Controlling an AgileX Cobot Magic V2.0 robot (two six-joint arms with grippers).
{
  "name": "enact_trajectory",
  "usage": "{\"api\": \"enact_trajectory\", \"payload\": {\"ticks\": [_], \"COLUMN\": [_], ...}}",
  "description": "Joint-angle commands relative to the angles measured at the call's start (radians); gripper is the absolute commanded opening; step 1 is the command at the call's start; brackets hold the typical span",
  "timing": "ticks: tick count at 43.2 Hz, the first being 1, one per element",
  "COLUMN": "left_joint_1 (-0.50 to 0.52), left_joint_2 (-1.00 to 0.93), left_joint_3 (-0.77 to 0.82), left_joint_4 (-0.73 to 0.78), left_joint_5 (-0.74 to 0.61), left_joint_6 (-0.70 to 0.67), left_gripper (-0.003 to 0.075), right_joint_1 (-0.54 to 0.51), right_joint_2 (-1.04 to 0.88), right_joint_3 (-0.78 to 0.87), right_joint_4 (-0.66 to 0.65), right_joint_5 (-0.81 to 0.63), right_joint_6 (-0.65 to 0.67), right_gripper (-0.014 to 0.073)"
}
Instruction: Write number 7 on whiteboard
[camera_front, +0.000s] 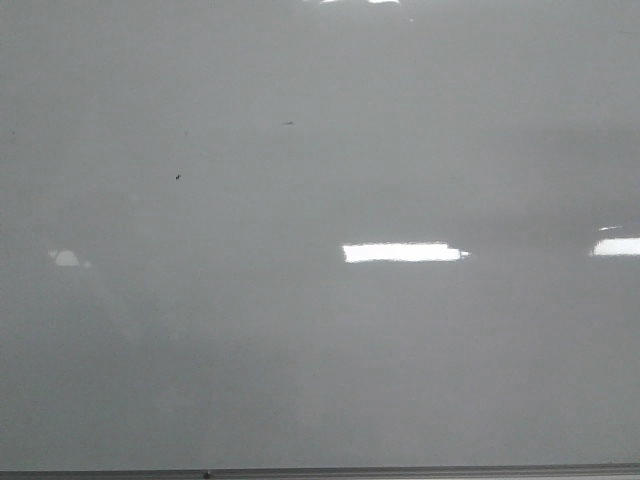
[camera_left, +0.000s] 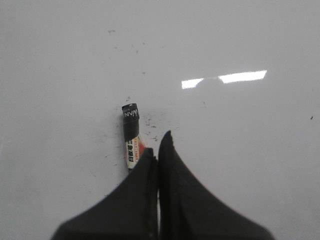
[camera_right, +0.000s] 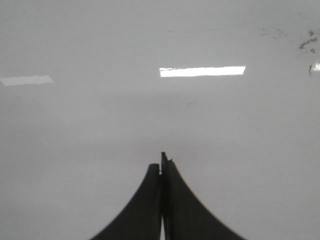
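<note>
The whiteboard (camera_front: 320, 350) fills the front view, glossy pale grey, and no gripper shows there. The number 7 is out of view in every frame. In the left wrist view my left gripper (camera_left: 158, 145) is shut, its fingers pressed together over the whiteboard (camera_left: 240, 150). A marker (camera_left: 131, 130) with a black cap and a white and red label lies on the board. It lies outside the jaws, and its lower end is hidden behind one finger. My right gripper (camera_right: 160, 161) is shut on nothing above bare whiteboard (camera_right: 75, 150).
Bright rectangular light reflections (camera_front: 403, 252) lie on the board. A few tiny dark specks (camera_front: 178, 177) dot it. A thin grey bottom edge (camera_front: 320, 471) runs along the near side. Faint dark smudges (camera_right: 306, 42) show in the right wrist view.
</note>
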Motion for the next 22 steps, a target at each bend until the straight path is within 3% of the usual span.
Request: {"api": "enact_trajectory", "payload": {"ticks": [1, 4, 7, 11, 15, 17, 22], "left_joint_1": [-0.008, -0.008, -0.008, -0.008, -0.008, -0.008, -0.008], "left_joint_2": [0.018, 0.018, 0.018, 0.018, 0.018, 0.018, 0.018], "left_joint_3": [-0.037, -0.037, -0.037, -0.037, -0.037, -0.037, -0.037], "left_joint_4": [-0.001, -0.001, -0.003, -0.004, -0.004, -0.004, -0.013], "left_joint_5": [-0.078, -0.083, -0.087, -0.094, -0.104, -0.106, -0.112], "left_joint_6": [-0.008, -0.008, -0.008, -0.008, -0.008, -0.008, -0.008], "left_gripper": [-0.0014, 0.0043, 0.0167, 0.0459, 0.0661, 0.0701, 0.0672], "right_joint_1": [-0.002, -0.002, -0.002, -0.002, -0.002, -0.002, -0.002], "right_joint_2": [0.018, 0.018, 0.018, 0.018, 0.018, 0.018, 0.018], "right_joint_3": [-0.036, -0.036, -0.036, -0.036, -0.036, -0.036, -0.036], "right_joint_4": [0.009, 0.009, 0.009, 0.009, 0.009, 0.009, 0.009], "right_joint_5": [-0.071, -0.071, -0.071, -0.071, -0.072, -0.072, -0.072], "right_joint_6": [-0.003, -0.003, -0.003, -0.003, -0.003, -0.003, -0.003], "right_gripper": [-0.0032, 0.0044, 0.0166, 0.0407, 0.0587, 0.063, 0.0664]}}
